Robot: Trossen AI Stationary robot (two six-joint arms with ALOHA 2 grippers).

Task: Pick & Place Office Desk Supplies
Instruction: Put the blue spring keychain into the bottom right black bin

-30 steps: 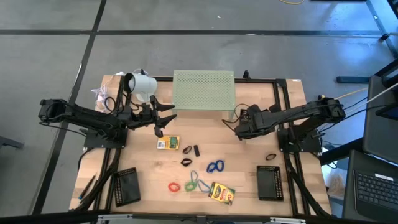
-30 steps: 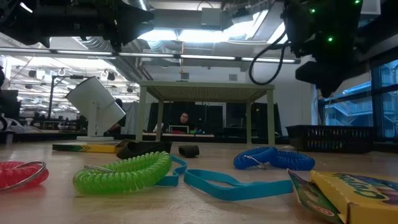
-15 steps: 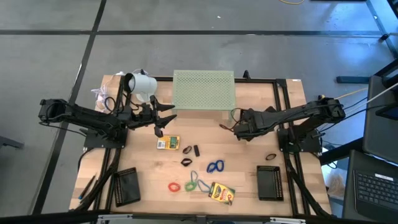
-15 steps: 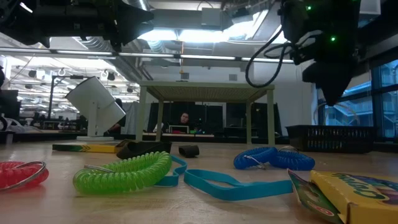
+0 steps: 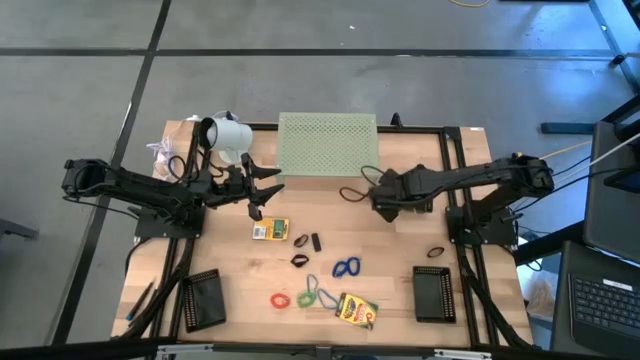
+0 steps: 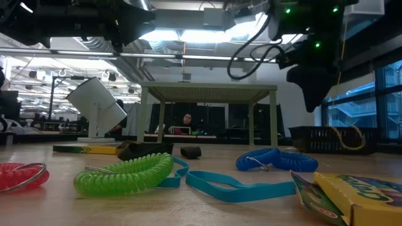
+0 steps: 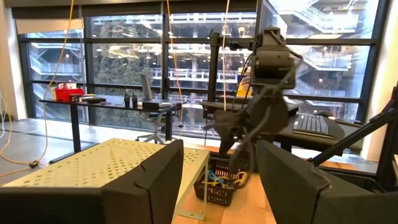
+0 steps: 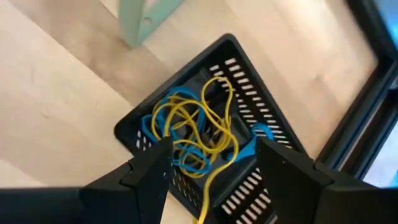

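Note:
My left gripper (image 5: 266, 190) (image 7: 217, 193) is open and waits in the air by the white lamp, above the far left of the table. My right gripper (image 5: 384, 200) (image 8: 214, 171) is open and hovers over a black slotted basket (image 8: 205, 118) (image 6: 336, 139) that holds yellow and blue rubber bands (image 8: 196, 140). One yellow loop (image 6: 343, 135) hangs down over the basket's rim. On the table lie two crayon boxes (image 5: 270, 230) (image 5: 356, 310), red (image 5: 281, 299), green (image 5: 308, 297) and blue (image 5: 347, 267) coiled loops, and small black clips (image 5: 300, 241).
The pale green perforated stand (image 5: 328, 145) is at the far middle, right beside the basket. The white lamp (image 5: 228, 133) is at the far left. Two black trays (image 5: 203, 298) (image 5: 435, 293) sit near the front corners. A dark loop (image 5: 435, 252) lies right of centre.
My right gripper has turned and shifted a little toward the table's left edge, staying over the basket. A yellow loop that showed just below it half a second ago now rests at the basket's rim.

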